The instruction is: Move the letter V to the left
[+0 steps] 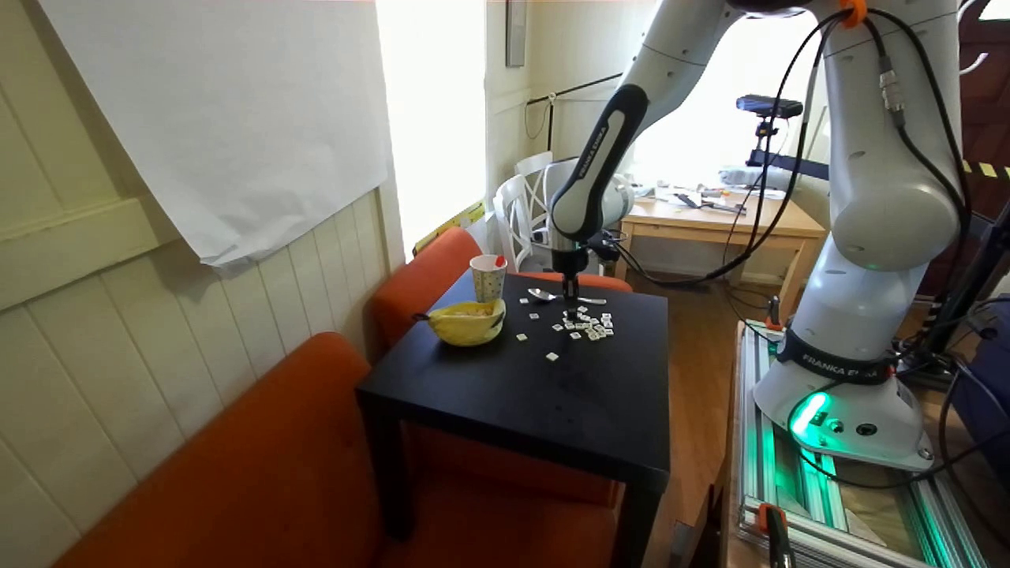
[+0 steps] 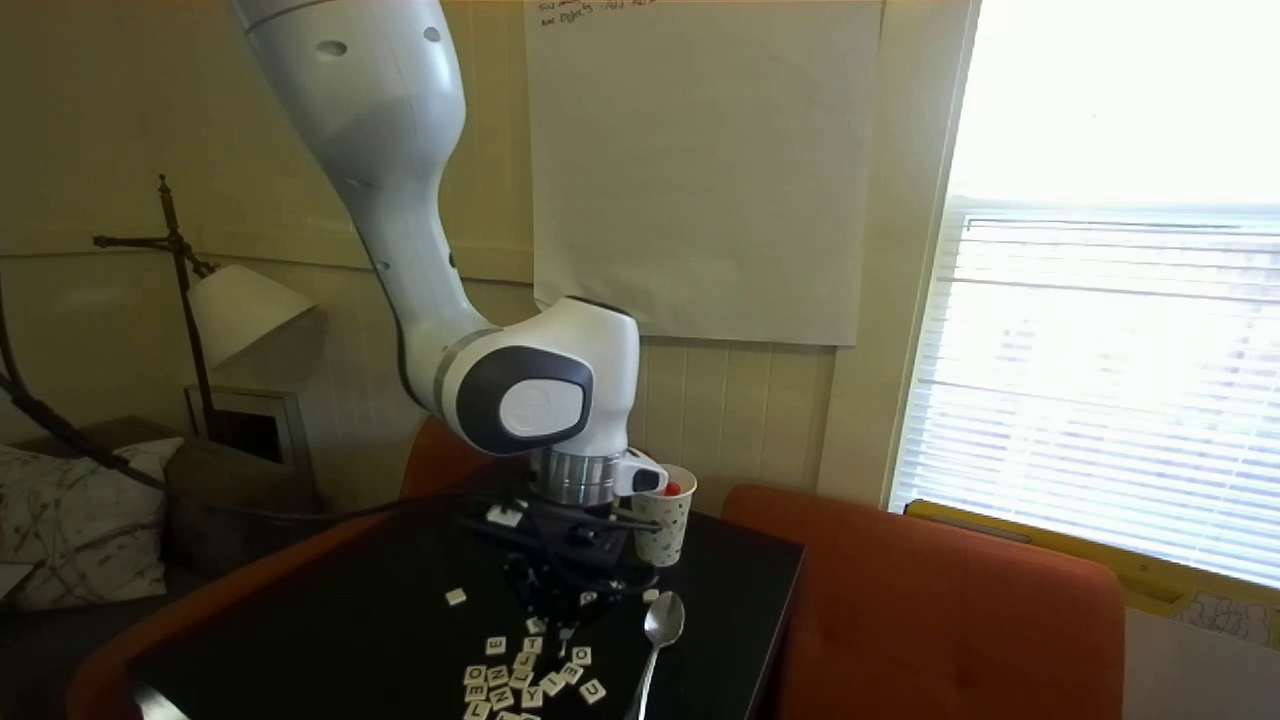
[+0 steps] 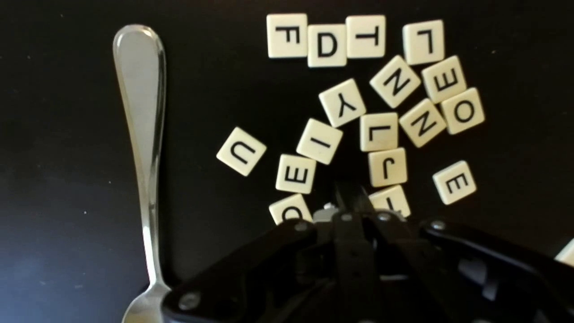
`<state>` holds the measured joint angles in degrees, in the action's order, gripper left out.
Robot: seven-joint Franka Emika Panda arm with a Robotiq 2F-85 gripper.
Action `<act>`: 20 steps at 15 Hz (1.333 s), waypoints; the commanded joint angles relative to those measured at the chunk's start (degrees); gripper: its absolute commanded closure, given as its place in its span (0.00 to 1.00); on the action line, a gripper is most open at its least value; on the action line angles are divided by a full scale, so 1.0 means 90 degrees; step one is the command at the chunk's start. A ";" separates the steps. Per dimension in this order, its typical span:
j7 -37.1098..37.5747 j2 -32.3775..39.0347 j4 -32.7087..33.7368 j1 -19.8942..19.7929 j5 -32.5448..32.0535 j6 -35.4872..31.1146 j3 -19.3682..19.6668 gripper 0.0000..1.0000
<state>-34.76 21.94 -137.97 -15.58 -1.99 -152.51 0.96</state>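
No tile that I can read as V shows in the wrist view; the letter V is hidden or out of view. Several cream letter tiles lie on the black table (image 1: 505, 394). In the wrist view I read a U tile (image 3: 241, 151), a Y tile (image 3: 342, 103) and a J tile (image 3: 388, 167), among others. My gripper (image 3: 352, 197) points down with its fingers together, between an O tile (image 3: 289, 210) and a T tile (image 3: 392, 202) that it partly covers. It shows low over the tile group in both exterior views (image 1: 571, 314) (image 2: 565, 640). I see nothing between the fingers.
A metal spoon (image 3: 143, 112) lies beside the tiles, also in an exterior view (image 2: 664, 620). A yellow banana-shaped bowl (image 1: 467, 325) and a paper cup (image 1: 488, 279) with something red stand near the wall side. Loose tiles (image 1: 552, 356) lie apart. Orange chairs (image 1: 426, 272) surround the table.
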 commanded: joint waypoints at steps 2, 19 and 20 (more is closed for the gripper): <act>0.0085 0.0314 0.0274 0.0053 -0.0037 -0.0190 -0.0051 0.99; -0.1099 0.0402 0.0698 0.0038 -0.0036 0.0169 -0.0751 0.98; -0.1290 0.0384 0.0680 0.0004 0.0005 0.0235 -0.0819 0.99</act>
<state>-41.09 25.23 -132.27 -13.91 -3.05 -152.66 -4.22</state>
